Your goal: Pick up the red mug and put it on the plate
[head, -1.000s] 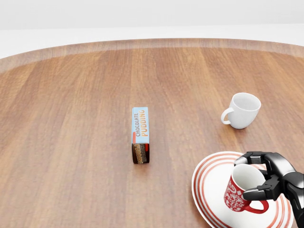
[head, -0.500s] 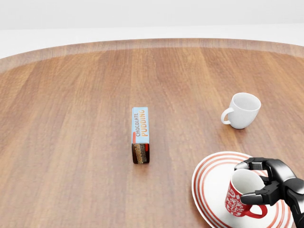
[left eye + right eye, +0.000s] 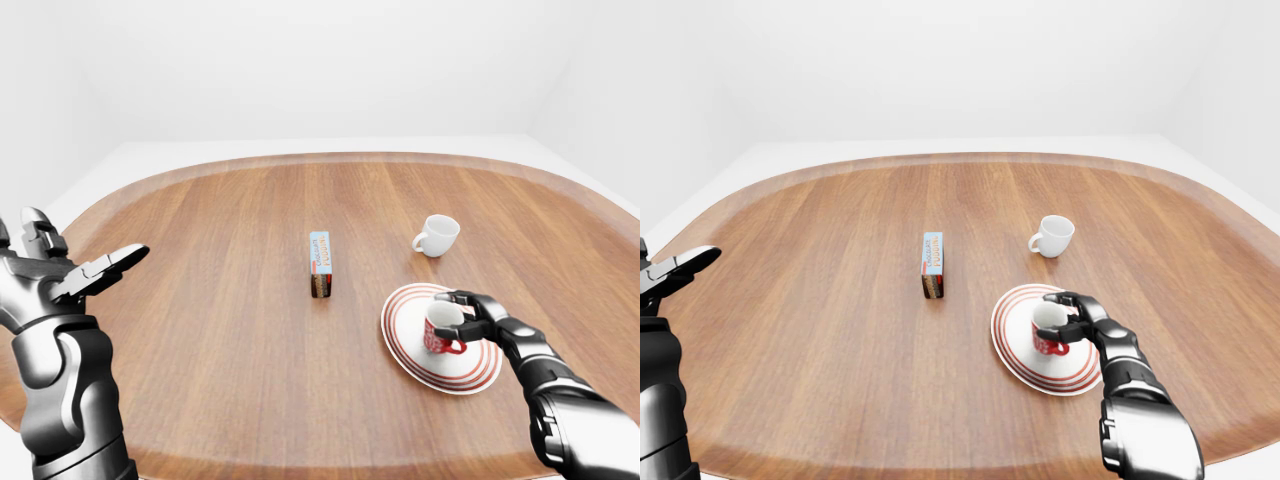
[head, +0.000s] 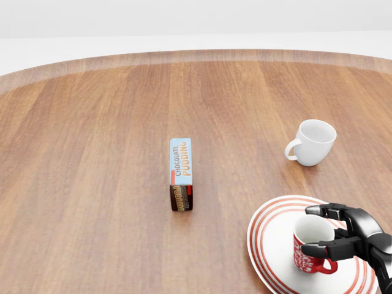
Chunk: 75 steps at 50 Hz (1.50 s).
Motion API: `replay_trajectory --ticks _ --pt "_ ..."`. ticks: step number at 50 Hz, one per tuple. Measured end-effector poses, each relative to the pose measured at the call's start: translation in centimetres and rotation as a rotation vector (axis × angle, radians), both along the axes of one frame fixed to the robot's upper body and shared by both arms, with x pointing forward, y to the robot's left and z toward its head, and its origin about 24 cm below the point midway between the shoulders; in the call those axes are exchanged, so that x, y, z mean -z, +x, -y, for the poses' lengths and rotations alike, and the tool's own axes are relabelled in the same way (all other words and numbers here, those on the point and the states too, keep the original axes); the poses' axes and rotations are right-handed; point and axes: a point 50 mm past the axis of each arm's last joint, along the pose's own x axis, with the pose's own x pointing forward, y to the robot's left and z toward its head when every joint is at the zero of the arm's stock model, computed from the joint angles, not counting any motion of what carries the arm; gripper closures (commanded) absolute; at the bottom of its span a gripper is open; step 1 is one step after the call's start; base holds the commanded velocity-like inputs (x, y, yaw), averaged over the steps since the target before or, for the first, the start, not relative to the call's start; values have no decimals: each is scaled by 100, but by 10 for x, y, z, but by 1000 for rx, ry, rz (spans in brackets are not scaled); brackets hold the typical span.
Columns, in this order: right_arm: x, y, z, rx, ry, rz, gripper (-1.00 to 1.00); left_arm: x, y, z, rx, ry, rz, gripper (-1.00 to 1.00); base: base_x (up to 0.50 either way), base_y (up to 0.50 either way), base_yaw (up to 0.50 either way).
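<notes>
The red mug [image 4: 308, 250] stands upright on the white plate with red rings [image 4: 269, 242] at the bottom right of the head view. My right hand [image 4: 320, 231] comes in from the bottom right and its fingers still close round the mug, one over the rim and the thumb against its side. The same hold shows in the left-eye view [image 3: 462, 322]. My left hand [image 3: 85, 262] is raised at the far left of the left-eye view, fingers spread and empty, far from the mug.
A white mug [image 4: 313, 142] stands above the plate on the wooden table [image 4: 92, 184]. A chocolate pudding box [image 4: 181, 174] lies to the left of the plate, near the middle of the table.
My right hand has lowered the red mug from a tilted hold above the plate until it stands upright on the plate. Nothing else has moved.
</notes>
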Motion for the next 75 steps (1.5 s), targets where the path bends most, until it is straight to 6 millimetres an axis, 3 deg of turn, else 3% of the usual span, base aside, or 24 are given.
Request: replay_trajectory --ticks 10,13,15,34,40,46,54,69,75 --pt "0 0 0 3 13 3 -34 1 0 0 0 -1 -3 -100 0 0 0" --pt "0 0 1 6 16 7 -59 1 0 0 1 -1 -4 -100 0 0 0" --pt "-1 0 1 8 13 7 -100 1 0 0 1 -1 -4 -100 0 0 0" --pt "-1 -1 3 14 -5 5 -100 0 0 0 0 0 1 -100 0 0 0" --pt "-10 5 6 9 -19 36 -100 0 0 0 0 1 2 -100 0 0 0" --pt "-37 17 10 -11 -46 122 -100 0 0 0 0 0 1 -100 0 0 0" --pt "-104 30 -2 -167 -161 421 -100 1 0 0 1 0 -2 -100 0 0 0" --pt "-199 13 -15 -201 -328 832 -100 2 0 0 2 -1 -7 -100 0 0 0" --pt "-219 5 -16 -179 -361 932 -100 2 0 0 1 -1 -7 -100 0 0 0"
